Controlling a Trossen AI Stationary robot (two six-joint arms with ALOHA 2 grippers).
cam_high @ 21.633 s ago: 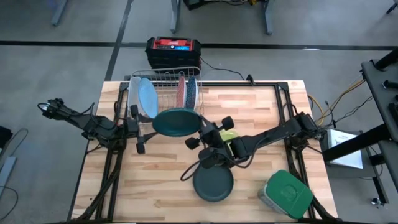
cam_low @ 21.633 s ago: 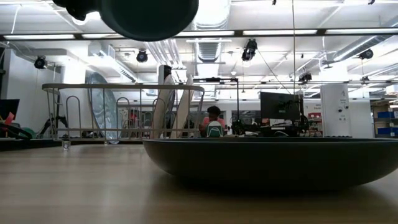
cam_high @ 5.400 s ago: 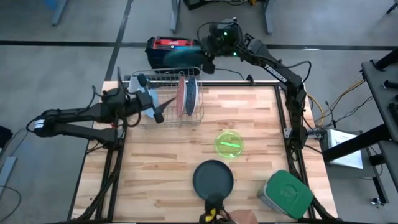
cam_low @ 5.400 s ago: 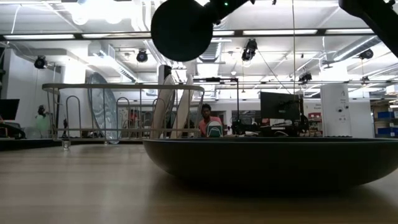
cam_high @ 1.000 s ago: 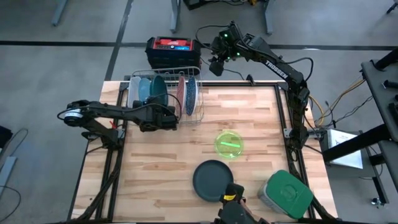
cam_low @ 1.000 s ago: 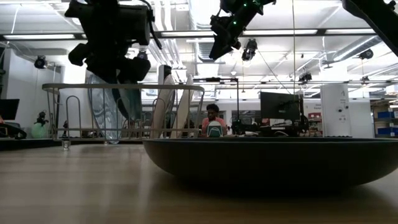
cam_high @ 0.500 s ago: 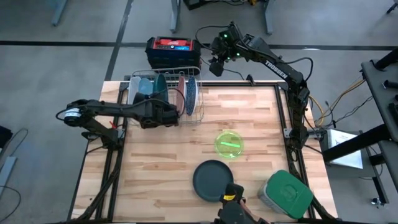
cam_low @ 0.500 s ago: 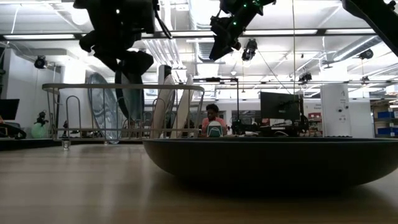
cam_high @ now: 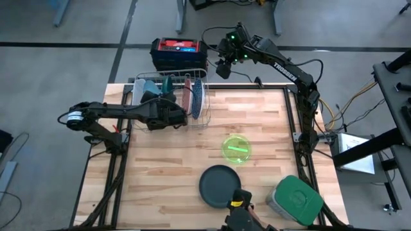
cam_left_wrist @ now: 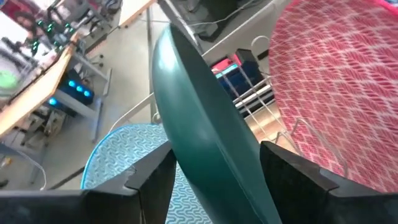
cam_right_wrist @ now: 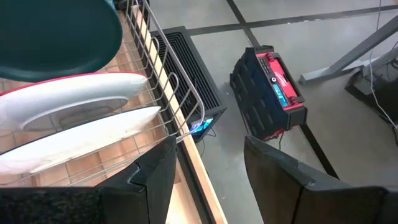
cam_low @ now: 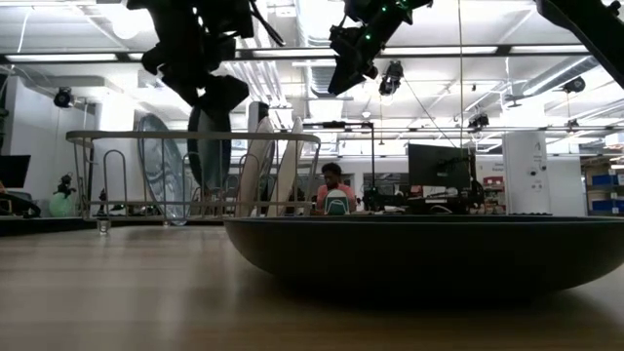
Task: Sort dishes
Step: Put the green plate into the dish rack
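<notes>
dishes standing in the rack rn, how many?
4: light blue plate, dark teal plate between the left gripper fingers, reddish plate, blue speckled plate. More may be hidden.

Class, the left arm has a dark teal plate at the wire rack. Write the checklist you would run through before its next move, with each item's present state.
1. Dark teal plate stands on edge in the wire rack, between the light blue plate and the reddish plate: ok.
2. Left gripper at the plate, fingers either side: ok.
3. Plate seated in a slot: cannot tell.
4. Right gripper clear, raised beyond the rack's far side: ok.
5. Lime green bowl and dark grey-teal plate waiting on the table: ok.
</notes>
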